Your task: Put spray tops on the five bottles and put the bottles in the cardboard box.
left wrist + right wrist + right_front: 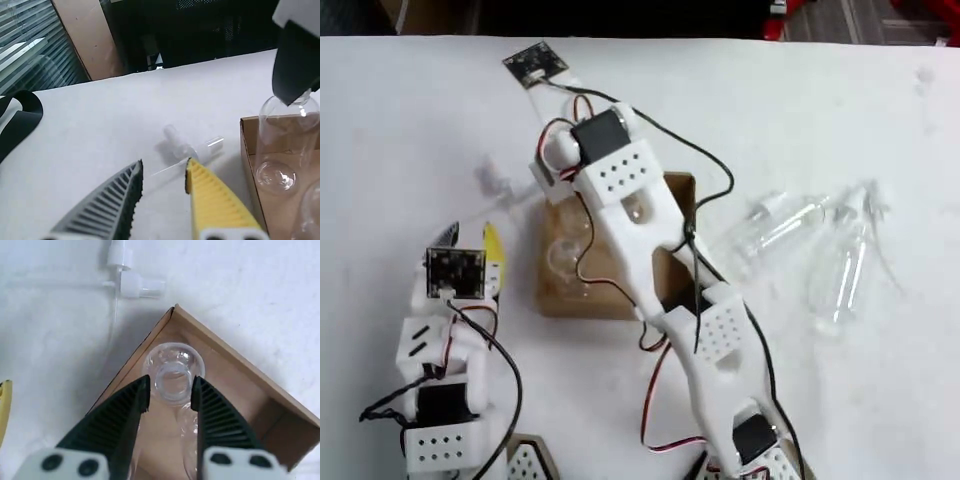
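Observation:
My right gripper [169, 385] is shut on the neck of a clear bottle [173, 371] that stands upright in a corner of the cardboard box [235, 359]. This bottle carries no spray top. A second clear bottle [309, 212] lies beside it in the box [245, 145]. A white spray top [126, 282] with its thin tube lies on the table just outside the box. My left gripper [164, 170] is open, grey and yellow fingers apart, low over the table a short way from the spray top [186, 146]. From above, the right arm [620, 175] covers the box [565, 295].
Two more clear bottles [775, 225] [845, 270] lie on the white table to the right of the box. The left arm [455, 270] sits at the front left. The table's far edge meets a dark room.

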You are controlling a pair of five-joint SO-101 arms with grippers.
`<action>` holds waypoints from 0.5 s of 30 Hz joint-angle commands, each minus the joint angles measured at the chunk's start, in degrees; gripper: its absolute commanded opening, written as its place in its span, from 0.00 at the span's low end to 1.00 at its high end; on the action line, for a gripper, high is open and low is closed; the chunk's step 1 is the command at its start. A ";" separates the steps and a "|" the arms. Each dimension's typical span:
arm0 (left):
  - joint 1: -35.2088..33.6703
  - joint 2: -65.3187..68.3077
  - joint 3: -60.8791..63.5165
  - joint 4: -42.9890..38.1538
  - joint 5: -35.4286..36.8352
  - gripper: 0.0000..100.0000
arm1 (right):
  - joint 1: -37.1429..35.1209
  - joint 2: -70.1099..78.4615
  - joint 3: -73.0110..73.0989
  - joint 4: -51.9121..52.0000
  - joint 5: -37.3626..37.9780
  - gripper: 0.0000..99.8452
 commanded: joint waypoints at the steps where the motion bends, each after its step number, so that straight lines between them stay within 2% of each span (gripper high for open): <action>1: -0.66 -0.66 -0.09 0.35 -0.26 0.13 | 0.66 -0.75 -0.35 1.63 -0.70 0.11; 3: -0.66 -0.66 -0.09 0.35 -0.26 0.13 | 0.84 -0.75 -0.44 1.54 -0.70 0.10; 7: -0.66 -0.66 -0.09 0.44 -0.26 0.13 | 0.84 -0.57 0.18 -0.84 -0.35 0.01; 15: -0.57 -0.66 -0.09 0.53 -0.26 0.13 | 1.98 -0.57 0.18 -3.74 -0.26 0.04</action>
